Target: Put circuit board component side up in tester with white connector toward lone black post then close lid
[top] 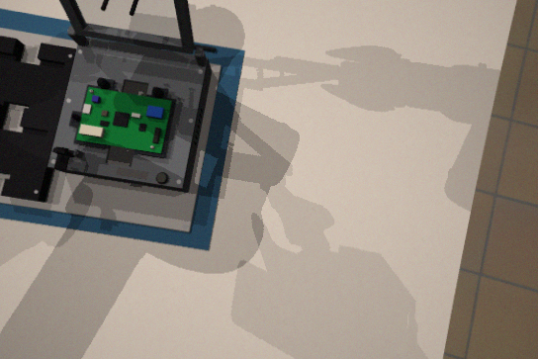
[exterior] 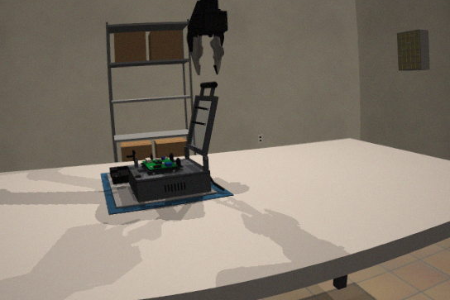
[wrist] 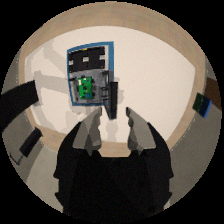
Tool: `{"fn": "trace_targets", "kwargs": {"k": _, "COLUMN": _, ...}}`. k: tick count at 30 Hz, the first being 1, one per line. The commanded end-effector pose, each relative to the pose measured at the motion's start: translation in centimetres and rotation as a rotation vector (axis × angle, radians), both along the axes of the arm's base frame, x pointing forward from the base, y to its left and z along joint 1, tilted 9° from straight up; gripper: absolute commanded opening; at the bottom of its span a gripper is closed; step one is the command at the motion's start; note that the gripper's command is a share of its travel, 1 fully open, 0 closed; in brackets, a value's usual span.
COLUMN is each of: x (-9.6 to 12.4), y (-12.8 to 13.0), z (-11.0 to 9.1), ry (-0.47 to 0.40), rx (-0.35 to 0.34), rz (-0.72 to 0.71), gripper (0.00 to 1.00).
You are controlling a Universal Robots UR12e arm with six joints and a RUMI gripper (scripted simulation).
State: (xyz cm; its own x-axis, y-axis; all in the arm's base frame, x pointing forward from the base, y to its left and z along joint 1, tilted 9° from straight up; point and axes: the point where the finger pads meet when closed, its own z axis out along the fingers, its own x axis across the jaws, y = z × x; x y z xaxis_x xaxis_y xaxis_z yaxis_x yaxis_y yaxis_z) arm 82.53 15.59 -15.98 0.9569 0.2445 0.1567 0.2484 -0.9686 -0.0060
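The green circuit board [top: 131, 138] [exterior: 165, 164] [wrist: 85, 88] lies component side up in the grey tester [top: 180, 158] [exterior: 149, 188] and looks flat. Its white connector [top: 91, 131] is at its left edge in the top view, on the side of the lone black post [top: 76, 117]. Small light dots at two opposite corners look like the pins in the holes. The lid [top: 181, 5] [exterior: 211, 124] [wrist: 113, 95] stands open, nearly upright. My gripper [exterior: 208, 73] [wrist: 113, 107] is partly open and empty, above the lid's handle [exterior: 208, 85].
The black tray [top: 40, 84] [exterior: 119, 174] stands beside the tester on a blue-edged mat [top: 210, 223] [exterior: 111, 207]. A black latch [top: 64, 153] [exterior: 134, 157] rises at the tester's front edge. Several dark pushers hang from the lid's clear panel. A shelf [exterior: 149, 63] stands behind the table.
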Motion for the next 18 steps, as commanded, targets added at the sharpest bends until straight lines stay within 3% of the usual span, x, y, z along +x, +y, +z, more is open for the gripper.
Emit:
{"fn": "trace_targets", "kwargs": {"k": 1, "x": 0.4, "y": 0.1, "z": -0.4, "ry": -0.004, "rx": -0.001, "rz": 0.0, "gripper": 0.3}}
{"fn": "trace_targets", "kwargs": {"k": 18, "x": 0.8, "y": 0.3, "z": -2.7, "ry": -0.004, "rx": -0.001, "rz": 0.0, "gripper": 0.3}}
